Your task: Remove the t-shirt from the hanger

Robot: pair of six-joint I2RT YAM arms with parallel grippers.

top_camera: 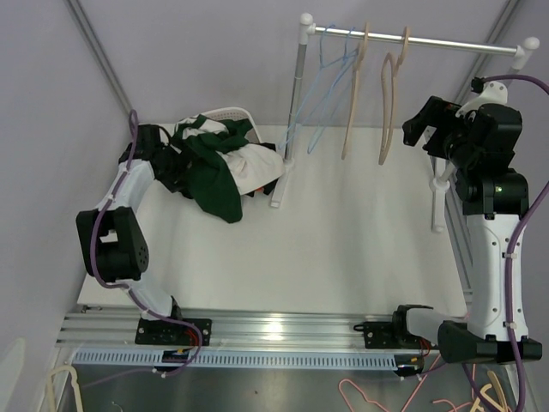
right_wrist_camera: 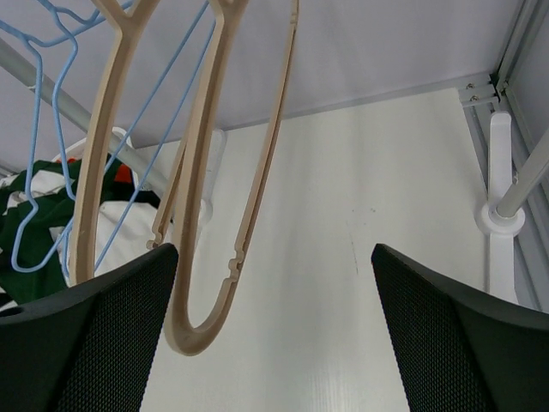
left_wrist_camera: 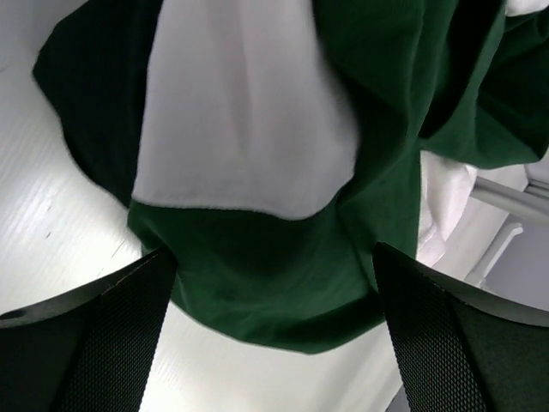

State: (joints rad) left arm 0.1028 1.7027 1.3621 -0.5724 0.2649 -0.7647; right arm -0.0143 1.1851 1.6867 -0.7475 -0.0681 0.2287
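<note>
**Green-and-white t-shirt heaped at the back left of the surface, both end effectors open**

The overhead view shows a white surface (top_camera: 360, 249) with a clothes rack (top_camera: 429, 39) standing along its far edge. The t-shirt (top_camera: 214, 167) lies crumpled in a heap at the back left of the surface, just left of the rack's left post. It is dark green with white panels. The rim of a white plastic basket shows above the heap.

The left arm reaches out to this heap. In the left wrist view, the left end effector (left_wrist_camera: 273, 256) has its two dark fingers spread wide. Folds of green and white cloth fill the space just ahead of them, but nothing is pinched between them.

The right arm stands raised at the right end of the rack. Its wrist view shows the right end effector (right_wrist_camera: 274, 253) wide open as well, holding nothing. It faces two beige hangers (right_wrist_camera: 206, 172) that hang from the rail, with the shirt visible beyond them at the lower left.
</note>
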